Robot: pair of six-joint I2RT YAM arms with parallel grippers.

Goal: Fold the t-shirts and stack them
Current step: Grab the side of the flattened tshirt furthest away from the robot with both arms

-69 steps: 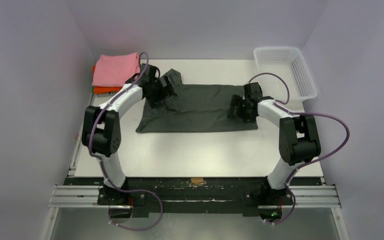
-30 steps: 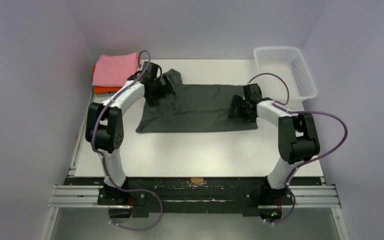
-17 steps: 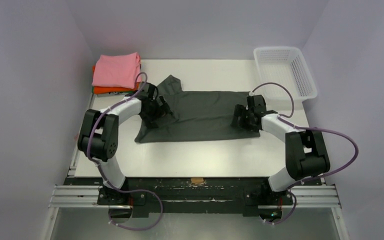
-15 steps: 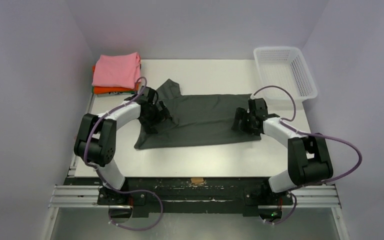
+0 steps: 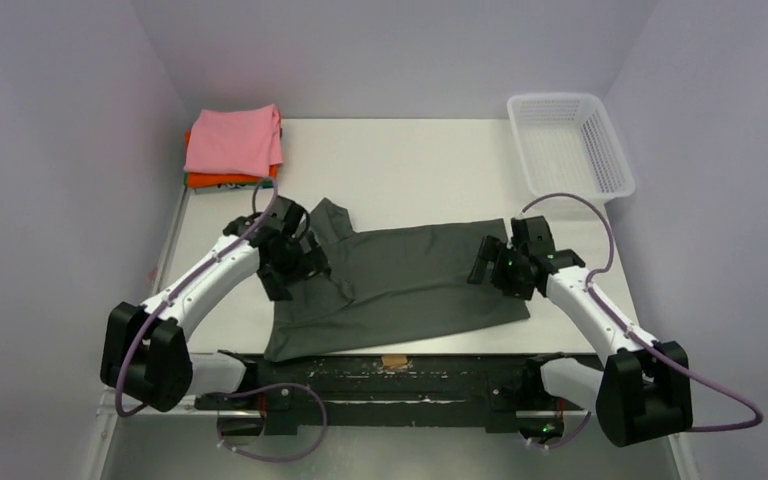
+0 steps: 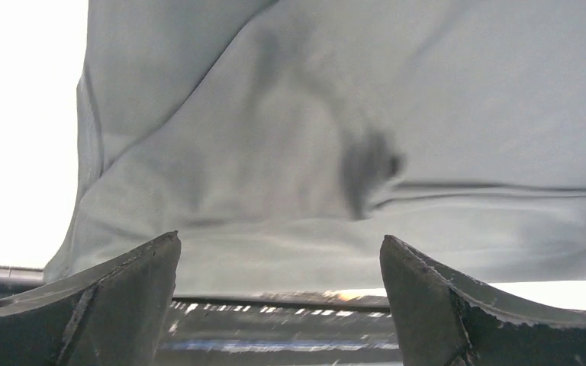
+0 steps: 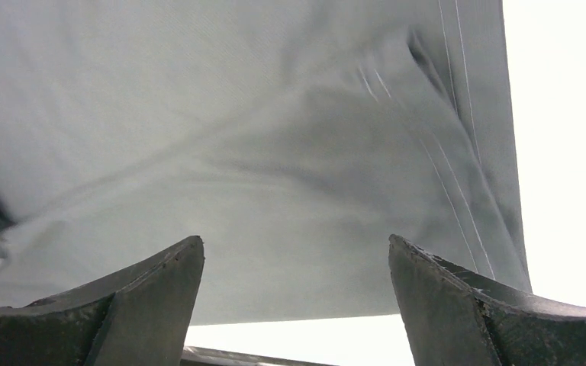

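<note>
The dark charcoal-grey t-shirt (image 5: 400,290) lies spread flat near the table's front edge, and its near-left corner reaches over the black rail. My left gripper (image 5: 300,265) hovers over the shirt's left end beside the sleeve. It is open, and cloth (image 6: 290,137) and the black rail show past its fingers (image 6: 280,238). My right gripper (image 5: 492,268) sits on the shirt's right end, also open, with the hem (image 7: 236,137) to the right of its tips (image 7: 296,239). The pink t-shirt (image 5: 232,140) lies folded on top of the folded orange t-shirt (image 5: 215,181) at the back left.
A white mesh basket (image 5: 570,140) stands at the back right corner. The white table (image 5: 410,160) is walled by pale panels on three sides. A black rail with a brown tape patch (image 5: 394,361) runs along the front edge.
Both arms have drawn back toward the front edge, and the grey t-shirt has slid with them from mid-table to the near edge, turning slightly. The right gripper has opened a little wider.
</note>
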